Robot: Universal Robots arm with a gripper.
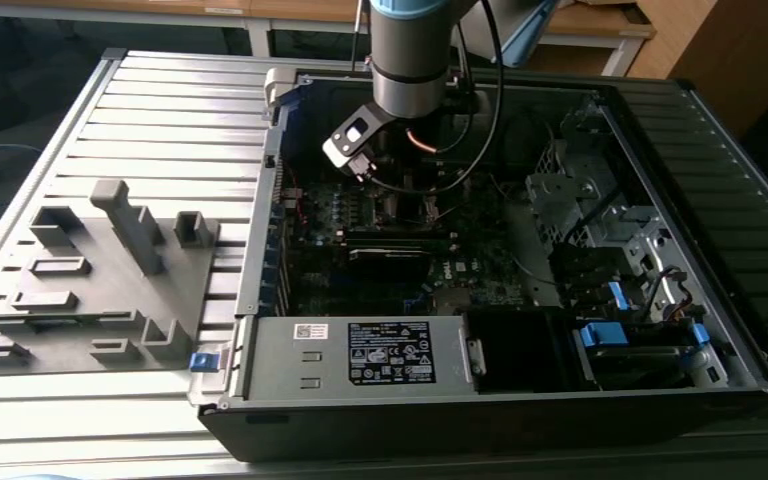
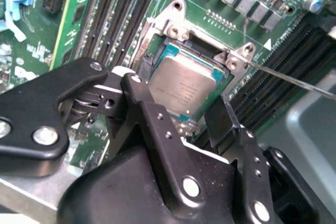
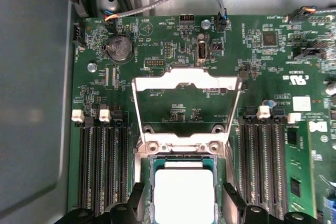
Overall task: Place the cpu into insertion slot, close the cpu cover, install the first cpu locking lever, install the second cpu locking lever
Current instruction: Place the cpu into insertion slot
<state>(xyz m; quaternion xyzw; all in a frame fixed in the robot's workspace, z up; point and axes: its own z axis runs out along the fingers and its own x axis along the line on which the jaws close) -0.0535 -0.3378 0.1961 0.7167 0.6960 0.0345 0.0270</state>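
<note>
Looking at this, we'd say the cpu (image 3: pixel 184 195) sits flat in the socket (image 2: pixel 170 51), with the gripper (image 3: pixel 182 203) fingers (image 2: pixel 149 111) spread wide either side holding nothing and the cover (image 3: pixel 186 80) flipped back, so shutting it probably calls for lifting clear first.

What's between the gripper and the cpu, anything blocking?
Nothing visible. The gripper sits directly over the cpu, which already lies in its slot. The cpu cover stands open beyond it, clear of both.
</note>
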